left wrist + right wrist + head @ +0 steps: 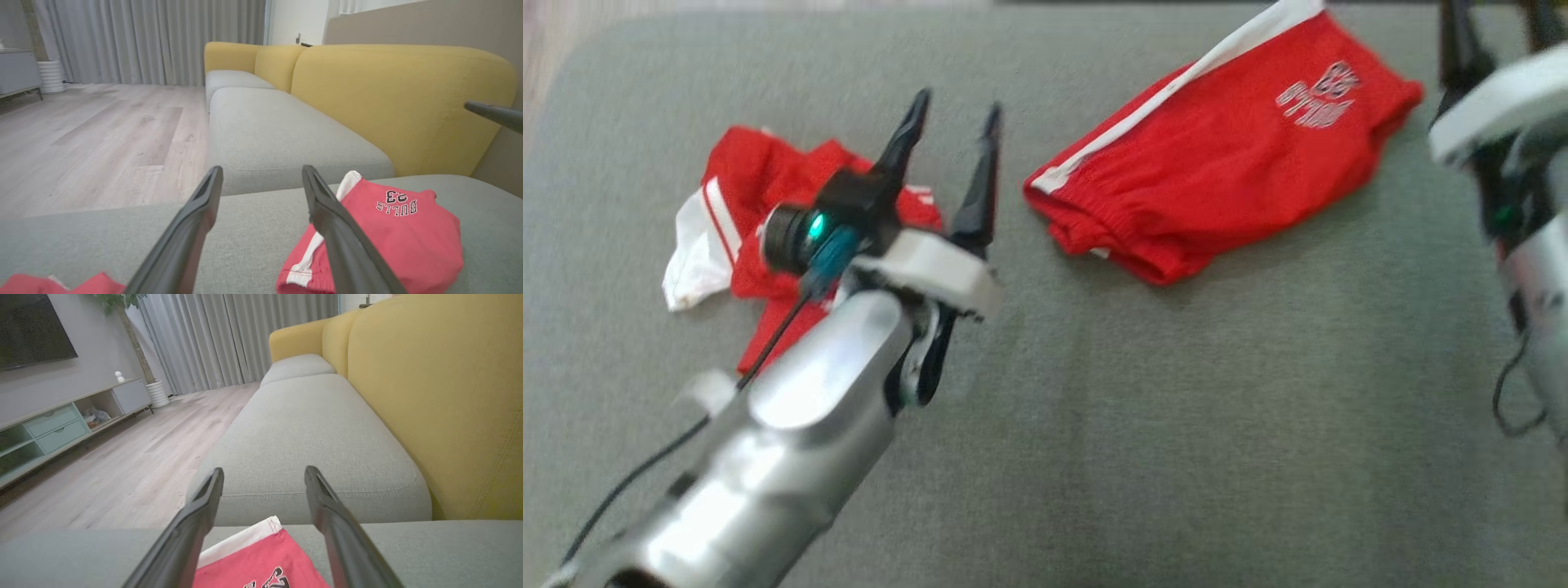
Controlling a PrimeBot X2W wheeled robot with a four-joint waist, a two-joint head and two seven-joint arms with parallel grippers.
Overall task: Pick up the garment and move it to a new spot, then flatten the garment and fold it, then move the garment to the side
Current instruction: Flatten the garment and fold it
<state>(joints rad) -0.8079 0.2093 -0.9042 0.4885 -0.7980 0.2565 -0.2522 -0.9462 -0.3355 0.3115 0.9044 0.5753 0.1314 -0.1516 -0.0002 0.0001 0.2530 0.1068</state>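
Note:
Red shorts (1225, 163) with a white side stripe and "BULLS 23" print lie folded on the grey sofa seat (1176, 408), at the upper right of the head view. A second red and white garment (743, 188) lies crumpled at the left, partly hidden behind my left arm. My left gripper (956, 114) hovers open and holds nothing, between the two garments. From the left wrist the shorts (400, 232) lie just right of my fingers (327, 212). My right gripper (1499, 33) is open at the far right edge, and the shorts (265, 559) sit low between its fingers (204, 502).
A yellow backrest (400, 102) runs along the right side of the grey seat cushions (306, 437). Beyond the seat's edge is a wooden floor (94, 134), with grey curtains (143, 36) and a low TV cabinet (61, 420) further off.

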